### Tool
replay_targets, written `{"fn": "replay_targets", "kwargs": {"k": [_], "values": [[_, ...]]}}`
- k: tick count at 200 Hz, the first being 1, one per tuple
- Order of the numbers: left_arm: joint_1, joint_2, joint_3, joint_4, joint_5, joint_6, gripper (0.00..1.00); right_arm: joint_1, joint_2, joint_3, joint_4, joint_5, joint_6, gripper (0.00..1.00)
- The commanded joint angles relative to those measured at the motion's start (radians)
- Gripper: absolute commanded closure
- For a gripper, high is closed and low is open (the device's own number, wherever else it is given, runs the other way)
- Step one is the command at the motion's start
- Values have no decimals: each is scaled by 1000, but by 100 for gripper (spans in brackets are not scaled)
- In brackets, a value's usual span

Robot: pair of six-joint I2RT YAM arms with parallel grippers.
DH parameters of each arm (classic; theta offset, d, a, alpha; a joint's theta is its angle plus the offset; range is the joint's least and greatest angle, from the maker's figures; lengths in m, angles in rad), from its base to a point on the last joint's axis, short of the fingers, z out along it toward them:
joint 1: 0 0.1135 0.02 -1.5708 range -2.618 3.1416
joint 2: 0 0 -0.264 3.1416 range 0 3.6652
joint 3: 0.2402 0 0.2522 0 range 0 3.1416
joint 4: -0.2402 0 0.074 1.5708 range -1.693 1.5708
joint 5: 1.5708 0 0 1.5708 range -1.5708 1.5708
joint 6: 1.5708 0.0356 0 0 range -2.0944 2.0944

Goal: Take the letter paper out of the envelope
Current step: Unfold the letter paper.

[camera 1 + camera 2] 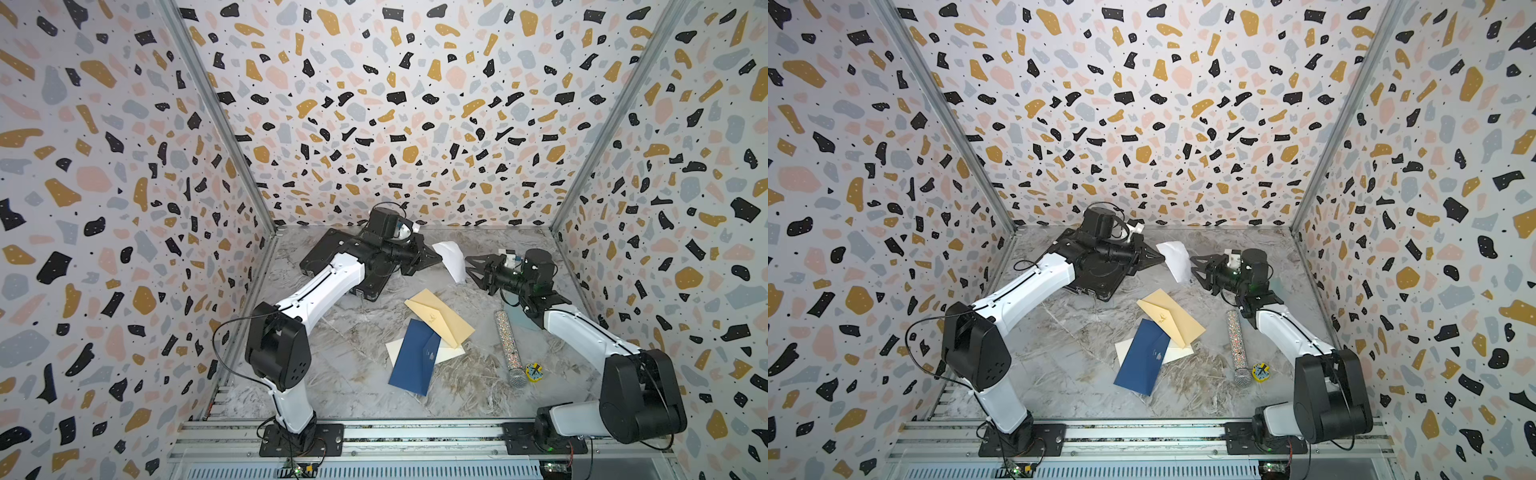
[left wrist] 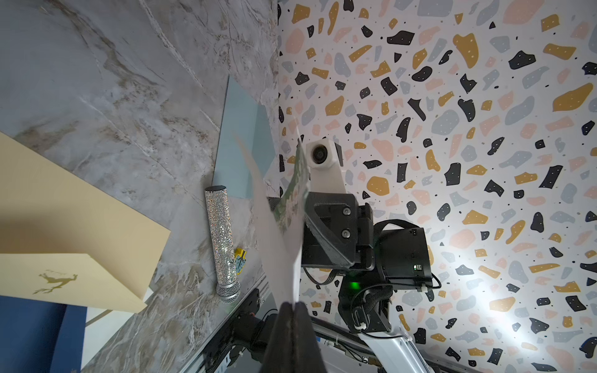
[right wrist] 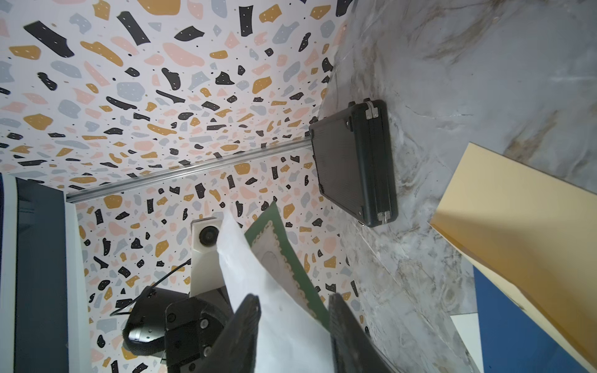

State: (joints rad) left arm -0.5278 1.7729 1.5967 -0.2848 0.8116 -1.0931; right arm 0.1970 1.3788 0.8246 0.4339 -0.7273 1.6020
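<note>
White envelope (image 1: pixel 451 258), aloft: left tool (image 1: pixel 439 261) clenched on it as anchor; right tool (image 1: pixel 471 268) parted, astride green-edged letter paper (image 3: pixel 277 240).

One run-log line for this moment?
left end effector: shut on white envelope | right end effector: open, straddling it | green-bordered letter paper: peeking out

A white envelope (image 1: pixel 451 259) hangs in the air, with green-bordered letter paper (image 3: pixel 284 261) showing at its open side.

In both top views the envelope sits tilted toward the back of the workspace. One edge is pinched flat in the closed left gripper (image 2: pixel 292 305), and the opposite end lies between the parted jaws of the right gripper (image 3: pixel 294 310). The wrist views show it bowed open. The pale paper, with its dark green ornamented border, juts partly past the white edge while the rest sits inside.
</note>
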Motion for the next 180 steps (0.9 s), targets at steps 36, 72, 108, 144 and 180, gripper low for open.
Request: {"fn": "replay_targets", "kwargs": {"k": [36,72,108,144,180], "values": [[-5,12,-5,49,21,6,100,12,-8,1,203,-13,147,61],[-5,23,3,50,23,6,100,13,-14,-2,233,-18,171,61],[-5,37,18,51,24,6,100,19,-30,-13,223,-27,174,54],[-5,51,39,59,24,-1,100,37,-52,-35,205,-29,162,48],[-5,64,50,96,28,-39,100,57,-56,-53,228,-19,163,43]]}}
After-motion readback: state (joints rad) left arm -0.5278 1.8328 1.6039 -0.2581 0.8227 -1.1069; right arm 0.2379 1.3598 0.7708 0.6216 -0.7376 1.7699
